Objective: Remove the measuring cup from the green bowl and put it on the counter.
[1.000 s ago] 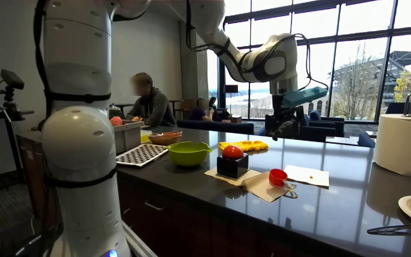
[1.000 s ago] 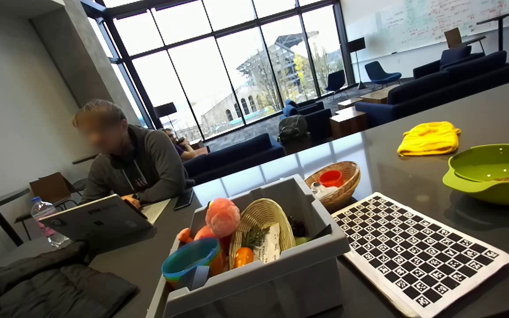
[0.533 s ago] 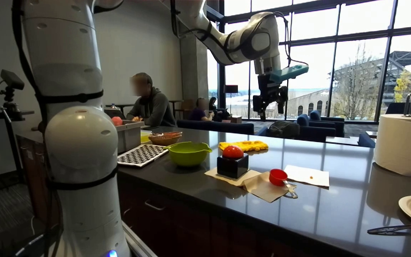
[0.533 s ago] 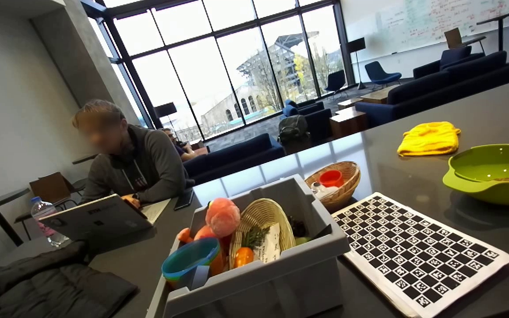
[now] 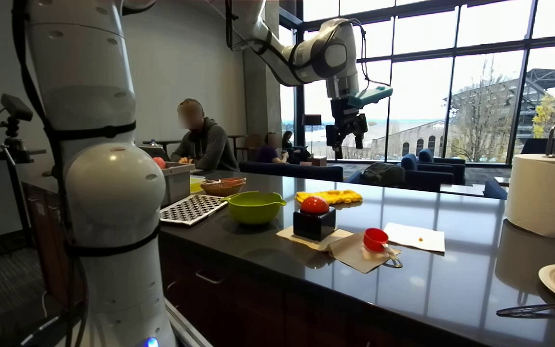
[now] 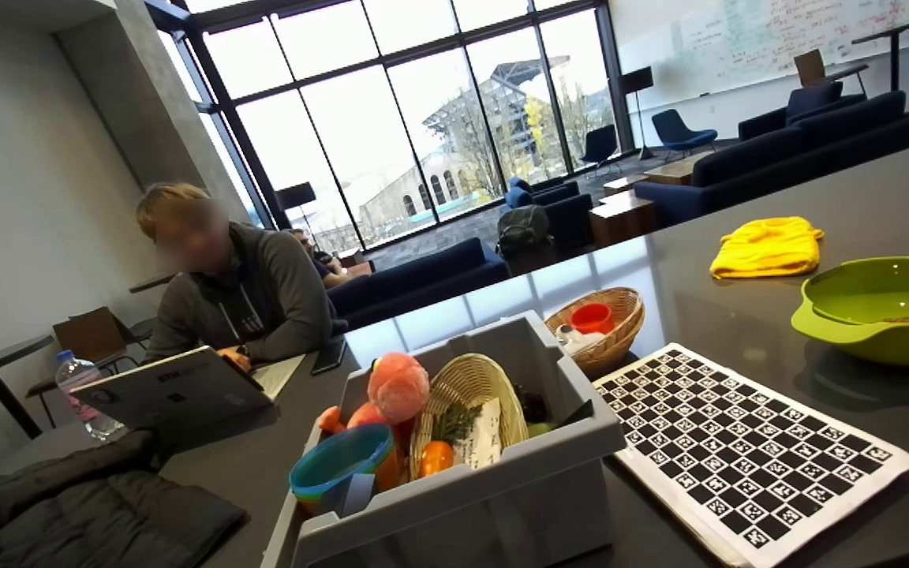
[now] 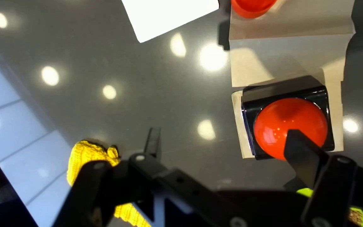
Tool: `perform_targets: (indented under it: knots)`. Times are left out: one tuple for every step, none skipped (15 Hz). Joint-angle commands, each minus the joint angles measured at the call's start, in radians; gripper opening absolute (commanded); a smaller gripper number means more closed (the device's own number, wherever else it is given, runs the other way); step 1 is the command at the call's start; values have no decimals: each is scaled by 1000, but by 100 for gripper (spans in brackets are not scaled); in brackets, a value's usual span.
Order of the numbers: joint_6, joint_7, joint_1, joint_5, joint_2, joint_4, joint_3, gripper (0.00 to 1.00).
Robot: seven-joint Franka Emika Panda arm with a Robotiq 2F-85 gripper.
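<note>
"One measuring cup (image 5: 375,238): can you see it?"

"You have it on the worktop (image 5: 431,289), resting on a brown napkin (image 5: 354,258), well apart from the green bowl (image 5: 254,208)."

"Which way from the hand (image 7: 224,137)?"

"Between twelve and one o'clock in the wrist view. In an exterior view the cup's handle (image 5: 395,260) points between four and five."

"And the hand itself?"

"Apart, clamped on nothing; likely you need only withdraw. Against a second ago it sits farther toward ten o'clock there; cup and bowl lie unmoved."
</note>
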Motion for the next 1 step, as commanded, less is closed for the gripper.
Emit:
perform_targets:
  knots:
    - [-2, -3, 11, -2, 0, 2, -15, 100]
